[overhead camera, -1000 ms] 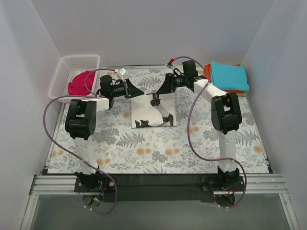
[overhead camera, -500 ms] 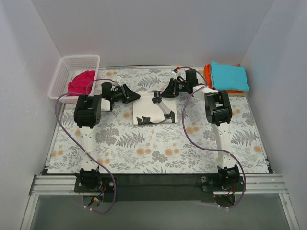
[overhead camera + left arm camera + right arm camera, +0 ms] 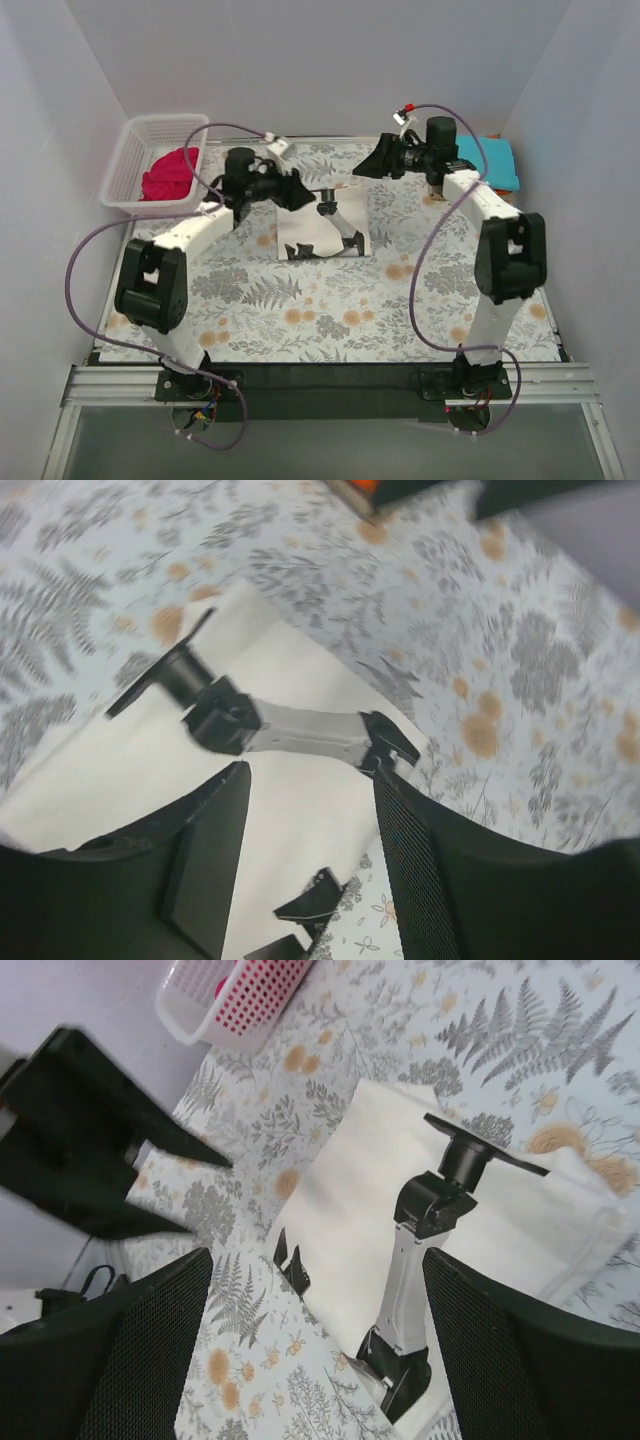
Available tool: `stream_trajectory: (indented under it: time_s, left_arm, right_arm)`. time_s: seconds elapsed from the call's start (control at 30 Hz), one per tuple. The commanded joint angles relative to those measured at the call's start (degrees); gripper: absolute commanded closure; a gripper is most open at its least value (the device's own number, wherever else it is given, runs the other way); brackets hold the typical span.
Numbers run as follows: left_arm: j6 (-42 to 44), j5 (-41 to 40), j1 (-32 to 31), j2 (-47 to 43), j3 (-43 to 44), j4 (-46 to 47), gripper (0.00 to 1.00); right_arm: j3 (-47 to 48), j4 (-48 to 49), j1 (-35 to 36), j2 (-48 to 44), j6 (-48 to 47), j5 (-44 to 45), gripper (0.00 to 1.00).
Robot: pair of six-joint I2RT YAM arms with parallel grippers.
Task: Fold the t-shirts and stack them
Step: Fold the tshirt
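Off-white t-shirt (image 3: 305,228) lies folded, central — magenta shirt (image 3: 168,172) crumpled, teal shirt (image 3: 497,160) folded.

The table's floral-patterned covering (image 3: 330,310) carried a folded off-white cloth t-shirt (image 3: 300,225) near its middle. A white plastic mesh basket (image 3: 120,165) stood at the far left corner, and a folded teal cloth shirt (image 3: 495,160) at the far right.

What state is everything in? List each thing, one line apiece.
off-white t-shirt: folded, lying flat on the table covering, not held.
magenta t-shirt: crumpled, in the basket.
teal t-shirt: folded, far right corner, partly behind the right arm.
basket: upright, holding the magenta t-shirt.
left gripper: open, empty.
right gripper: open, empty.
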Motion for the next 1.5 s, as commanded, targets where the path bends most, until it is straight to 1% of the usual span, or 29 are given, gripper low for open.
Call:
stream_trajectory:
  time_s: [0.0,0.03,0.07,0.13,0.17,0.2,0.27,0.33,0.37,0.4,0.43,0.47,0.6,0.7,0.73,0.8,0.83,0.93,0.97,1.03,1.07,1.13,1.17,1.2,1.33,1.47]
  left_arm:
    - [27.58,-15.46,-11.73,-7.86,-5.46,-13.86,0.5]
    - [31.26,-17.91,-13.93,-8.3,-5.9,-14.12,0.49]
    - [33.13,-21.68,-17.52,-8.22,-6.17,-14.3,0.49]
    - [36.9,-25.39,-21.05,-7.52,-5.99,-14.3,0.49]
    - [37.97,-26.63,-23.77,-6.21,-5.91,-13.78,0.49]
    - [38.94,-29.95,-25.27,-5.15,-5.82,-13.34,0.49]
    - [41.13,-32.87,-29.05,-3.13,-5.29,-12.11,0.49]
    - [42.81,-35.59,-31.17,-0.31,-5.64,-10.27,0.49]
    - [43.68,-36.91,-33.09,0.91,-5.73,-8.0,0.49]
    - [45.43,-38.23,-33.89,1.97,-5.9,-7.1,0.49]
    - [45.45,-40.76,-34.6,3.98,-5.99,-5.27,0.49]
    - [47.02,-41.22,-35.22,4.87,-5.73,-3.16,0.49]
    - [46.94,-44.04,-36.01,9.18,-2.57,-2.53,0.51]
    - [49.39,-44.13,-36.36,10.59,-2.56,-0.6,0.53]
    - [50.01,-44.13,-36.36,11.03,-2.65,-0.24,0.56]
    - [50.99,-43.78,-36.36,12.08,-2.48,-0.24,0.59]
    - [51.25,-43.43,-36.36,12.0,-2.56,-0.33,0.63]
    - [50.64,-40.11,-36.36,11.65,-2.74,-1.29,0.68]
    - [50.11,-38.78,-36.36,11.74,-2.65,-1.82,0.75]
    - [48.8,-38.42,-36.36,12.17,-1.69,-2.26,0.85]
    - [47.14,-38.07,-36.28,12.35,-1.34,-2.7,0.93]
    - [46.16,-36.49,-36.1,12.62,-0.37,-3.14,0.97]
    - [44.06,-35.96,-35.84,12.61,0.07,-3.14,0.99]
    - [42.22,-35.17,-35.58,12.53,0.51,-3.49,1.0]
    - [37.72,-31.31,-34.34,12.09,3.75,-4.28,1.0]
    - [34.82,-28.49,-32.41,12.0,5.87,-5.6,1.0]
  right_arm:
    - [-7.42,-7.79,-1.07,-9.58,-8.49,9.69,0.22]
    - [-9.37,-9.28,-1.42,-11.18,-9.28,10.86,0.19]
    - [-11.57,-9.64,-2.2,-12.67,-10.68,11.91,0.18]
    - [-16.67,-10.61,-3.17,-16.11,-11.57,15.08,0.14]
    - [-17.91,-10.96,-3.87,-16.99,-12.18,16.3,0.13]
    - [-20.01,-11.31,-4.23,-18.04,-12.88,17.88,0.12]
    - [-21.78,-11.93,-5.02,-18.75,-13.07,18.51,0.11]
    - [-24.23,-11.93,-5.64,-19.54,-12.8,18.78,0.1]
    - [-24.94,-11.85,-6.25,-19.63,-12.46,18.69,0.1]
    - [-25.47,-11.76,-6.6,-19.81,-12.28,18.34,0.1]
    - [-26.35,-11.58,-6.78,-19.72,-12.02,18.16,0.1]
    - [-26.71,-11.41,-7.3,-19.72,-11.66,17.99,0.1]
    - [-27.94,-9.48,-8.45,-19.19,-10.34,15.8,0.1]
    - [-28.55,-8.68,-8.89,-18.84,-9.55,14.65,0.1]
    - [-28.73,-8.51,-9.15,-18.75,-9.38,14.47,0.1]
    - [-29.17,-8.07,-9.42,-18.49,-8.59,13.68,0.1]
    - [-29.34,-7.63,-9.85,-18.4,-8.32,13.42,0.1]
    - [-30.31,-6.14,-10.73,-17.96,-6.04,12.19,0.08]
    - [-30.75,-5.44,-10.91,-17.7,-5.34,11.84,0.07]
    - [-31.89,-4.2,-10.91,-17.35,-2.88,11.31,0.02]
    - [-32.33,-2.37,-10.91,-16.56,-2.18,10.96,0.02]
    - [-33.21,0.36,-10.91,-15.6,0.72,9.64,0.02]
    - [-33.3,2.03,-10.91,-14.37,1.69,9.38,0.02]
    - [-33.3,3.0,-10.91,-13.66,2.48,8.85,0.02]
    - [-33.83,8.8,-10.65,-10.59,8.7,8.41,0.02]
    - [-35.75,18.11,-9.86,-7.86,15.47,7.97,0.01]
